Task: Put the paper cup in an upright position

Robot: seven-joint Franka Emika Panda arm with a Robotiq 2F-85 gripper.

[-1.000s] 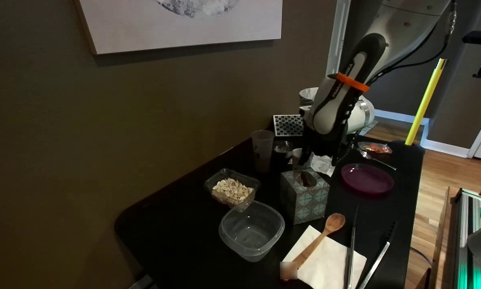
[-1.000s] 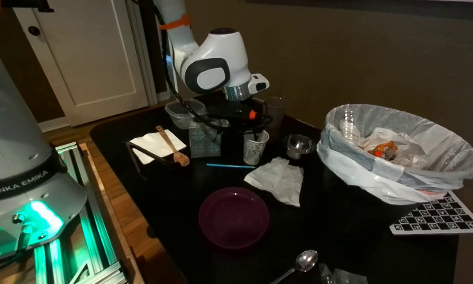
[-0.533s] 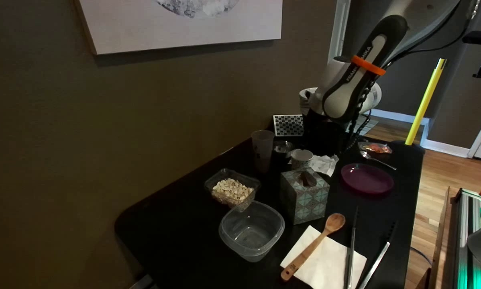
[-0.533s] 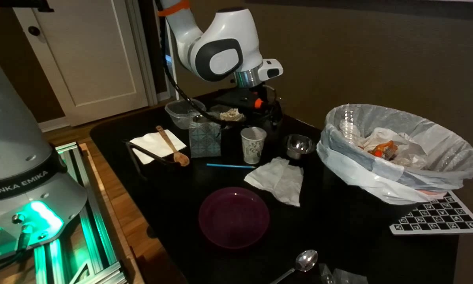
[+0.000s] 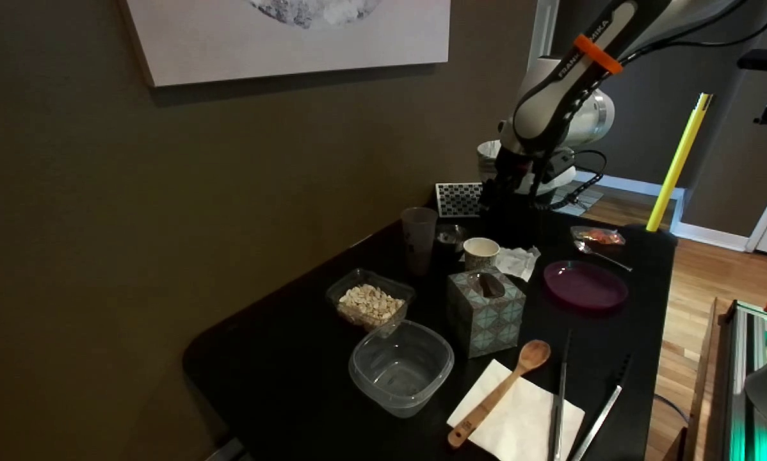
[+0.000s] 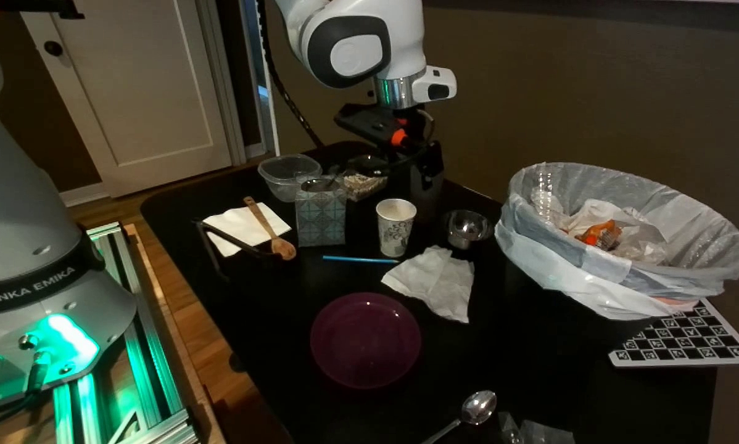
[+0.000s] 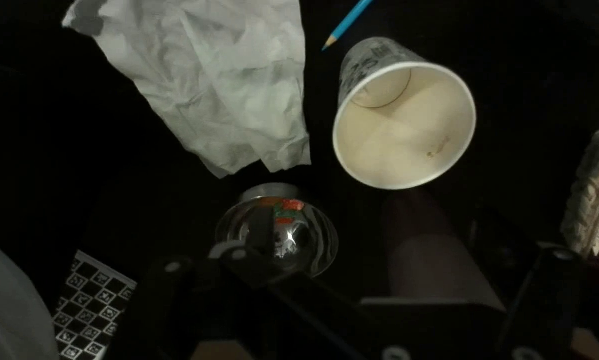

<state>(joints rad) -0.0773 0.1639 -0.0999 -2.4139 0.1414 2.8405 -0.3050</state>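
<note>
The paper cup (image 6: pixel 396 229), white with grey swirls, brown-flecked inside, stands upright toward the bench (image 6: pixel 530 376) edge by the wall (image 6: pixel 567 92); gripper (image 7: pixel 382 270) fingers stand wide.

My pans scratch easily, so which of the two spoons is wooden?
The brown wooden spoon, lying partly on the flat white napkin beside the tissue box. The other spoon, near the purple plate, is shiny metal.

here's the cup (image 6: pixel 396 229), smooth paper; the napkin (image 6: pixel 434 280), paper too, matt and crumpled. oh, that bowl (image 7: pixel 302 235), polished metal by its look, mirror-bright! the plate (image 6: pixel 365 339) gleams, smooth and glossy. wooden spoon (image 5: pixel 504 388), smooth; the tub (image 5: pixel 401 371), clear shiny plastic; the liner (image 6: pixel 548 256), thin wrinkled plastic; the table (image 6: pixel 530 370), smooth and dull.
</note>
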